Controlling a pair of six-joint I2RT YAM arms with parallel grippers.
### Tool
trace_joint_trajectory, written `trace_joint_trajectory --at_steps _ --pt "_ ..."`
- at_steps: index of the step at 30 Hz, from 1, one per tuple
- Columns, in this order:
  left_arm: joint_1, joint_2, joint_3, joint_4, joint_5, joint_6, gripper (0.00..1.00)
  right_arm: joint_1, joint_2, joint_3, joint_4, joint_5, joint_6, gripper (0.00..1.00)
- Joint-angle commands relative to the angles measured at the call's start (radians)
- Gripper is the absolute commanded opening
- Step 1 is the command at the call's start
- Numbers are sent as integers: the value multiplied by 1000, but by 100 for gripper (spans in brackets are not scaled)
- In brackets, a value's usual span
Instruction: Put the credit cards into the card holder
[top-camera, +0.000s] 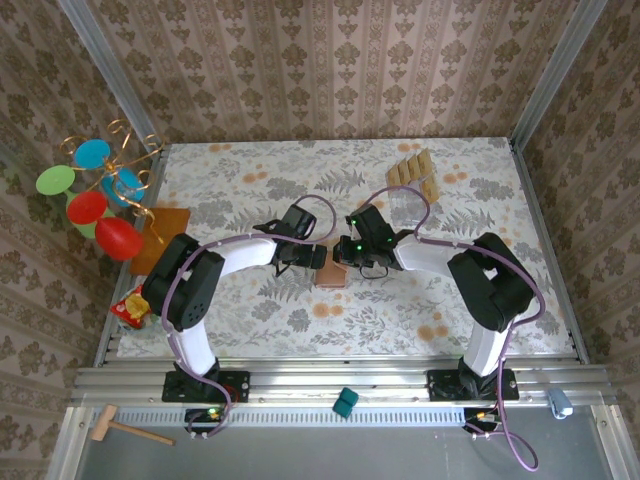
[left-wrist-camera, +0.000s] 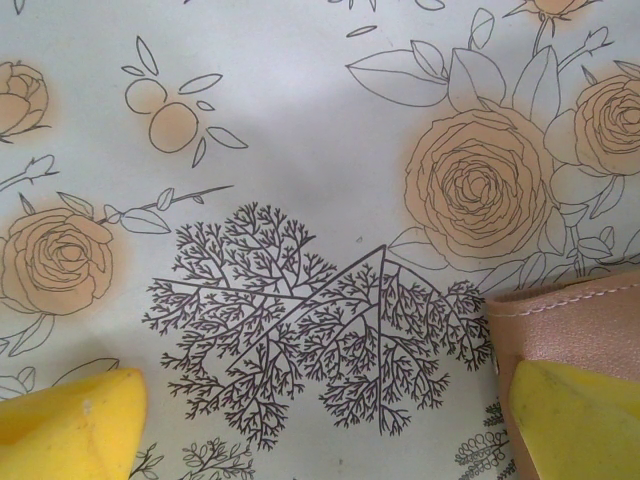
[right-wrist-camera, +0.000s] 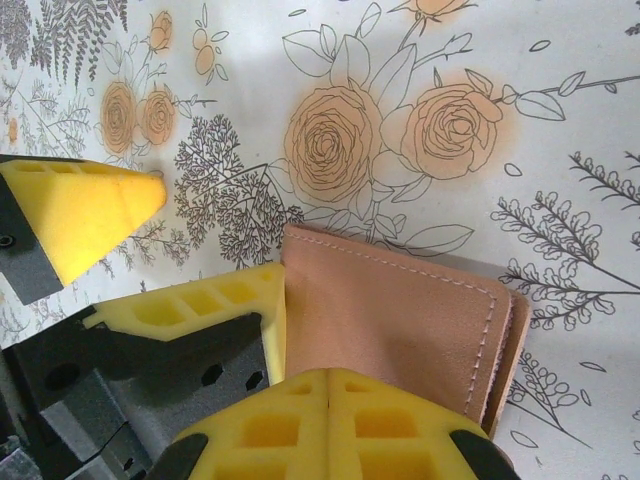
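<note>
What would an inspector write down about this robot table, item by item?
Surface: floral cloth, lying flat.
Job's things: card holder folded, at centre; credit cards in a row, far right.
Clutter: orange-brown mat and red-yellow packet at left; teal block and wooden mallet on the near ledge.
Grippers: left gripper open, one finger at the holder's edge; right gripper shut, over the holder.
Cables: purple cables loop along both arms.
Surroundings: patterned walls; coloured ornament at left.
</note>
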Motion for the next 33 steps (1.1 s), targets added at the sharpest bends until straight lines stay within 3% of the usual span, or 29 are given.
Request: trace_joint_trajectory --at_steps 1,33 --pt "-20 79 -27 -7 40 2 95 11 11 23 -12 11 3 0" --pt "-19 80 -30 -3 43 -3 95 45 58 -78 36 43 11 0"
